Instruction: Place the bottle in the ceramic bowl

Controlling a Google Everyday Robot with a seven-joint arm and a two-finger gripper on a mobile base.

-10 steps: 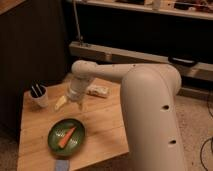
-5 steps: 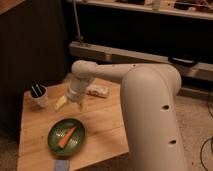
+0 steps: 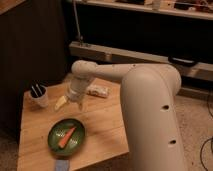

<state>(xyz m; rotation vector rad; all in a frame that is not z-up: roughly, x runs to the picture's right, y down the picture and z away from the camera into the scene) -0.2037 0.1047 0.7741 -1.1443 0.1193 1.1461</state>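
The bottle [image 3: 98,91] is small and whitish with a pale speckled label. It lies on its side at the far edge of the wooden table [image 3: 100,130]. The ceramic bowl [image 3: 52,140], a shallow dark green dish, sits at the front left of the table with an orange carrot-like piece [image 3: 66,136] in it. My gripper [image 3: 78,103] hangs from the white arm and points down over the table. It is just left of the bottle and beyond the bowl. It holds nothing that I can see.
A small white cup with dark sticks [image 3: 39,95] stands at the table's back left. A pale yellow wedge [image 3: 60,102] to the right of the cup is one of the gripper's fingers. A small blue object [image 3: 61,165] lies at the front edge. A dark cabinet and shelf stand behind the table.
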